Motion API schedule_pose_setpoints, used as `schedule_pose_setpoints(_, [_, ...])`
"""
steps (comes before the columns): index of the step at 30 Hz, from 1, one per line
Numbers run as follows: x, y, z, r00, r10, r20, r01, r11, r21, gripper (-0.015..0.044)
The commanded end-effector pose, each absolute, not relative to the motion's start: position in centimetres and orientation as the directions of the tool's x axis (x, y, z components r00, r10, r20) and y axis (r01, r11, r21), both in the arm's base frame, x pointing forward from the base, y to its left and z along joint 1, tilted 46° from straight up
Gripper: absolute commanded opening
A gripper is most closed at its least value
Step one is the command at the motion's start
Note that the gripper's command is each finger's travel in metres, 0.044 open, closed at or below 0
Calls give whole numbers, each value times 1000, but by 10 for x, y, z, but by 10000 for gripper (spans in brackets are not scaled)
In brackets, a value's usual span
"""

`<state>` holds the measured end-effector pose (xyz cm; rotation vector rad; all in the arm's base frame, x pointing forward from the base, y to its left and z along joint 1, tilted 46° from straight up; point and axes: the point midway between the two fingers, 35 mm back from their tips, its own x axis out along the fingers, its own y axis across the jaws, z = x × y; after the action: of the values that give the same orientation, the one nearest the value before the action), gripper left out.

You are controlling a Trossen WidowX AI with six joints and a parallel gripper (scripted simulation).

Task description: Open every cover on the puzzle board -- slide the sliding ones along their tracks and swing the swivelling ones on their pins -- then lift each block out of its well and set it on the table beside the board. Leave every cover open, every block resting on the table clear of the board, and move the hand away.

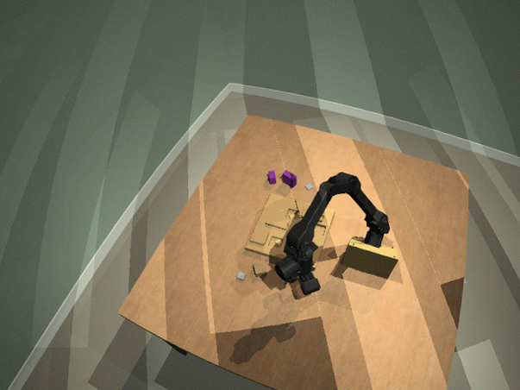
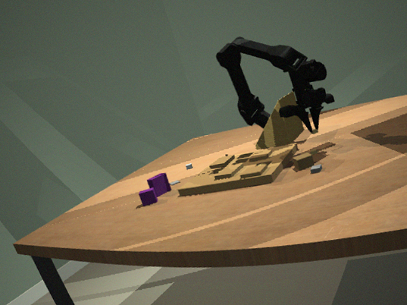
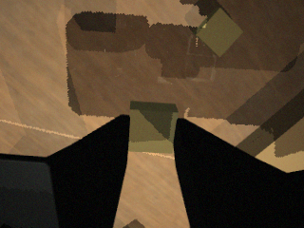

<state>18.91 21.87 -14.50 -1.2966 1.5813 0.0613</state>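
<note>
My gripper (image 2: 314, 130) (image 3: 151, 126) is shut on a small olive block (image 3: 153, 130) and holds it above the table, off the board's end; the arm hides the fingertips in the top view. The tan puzzle board (image 1: 275, 200) (image 2: 221, 186) lies flat, with raised cover plates (image 2: 254, 170) and recesses. The arm covers part of it in the top view, and I cannot tell whether any well holds a block. A second small olive block (image 3: 219, 32) lies on the table ahead of the fingers. A larger olive block (image 1: 259, 270) (image 2: 303, 161) rests beside the board.
Two purple blocks (image 1: 271, 177) (image 1: 289, 179) (image 2: 147, 197) (image 2: 158, 184) stand beyond the board's opposite end. Small grey pieces (image 1: 309, 186) (image 1: 241, 275) (image 2: 175, 182) (image 2: 315, 169) (image 2: 189, 166) lie around the board. The arm's tan base (image 1: 368, 260) (image 2: 281, 127) stands nearby.
</note>
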Motion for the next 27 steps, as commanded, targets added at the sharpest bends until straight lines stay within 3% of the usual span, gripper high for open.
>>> schedule_pose_setpoints(1, [190, 213, -149, 128, -691, -711, -742, 410, -531, 80])
schedule_pose_setpoints(27, [193, 181, -177, 128, -693, -709, -741, 408, -533, 80])
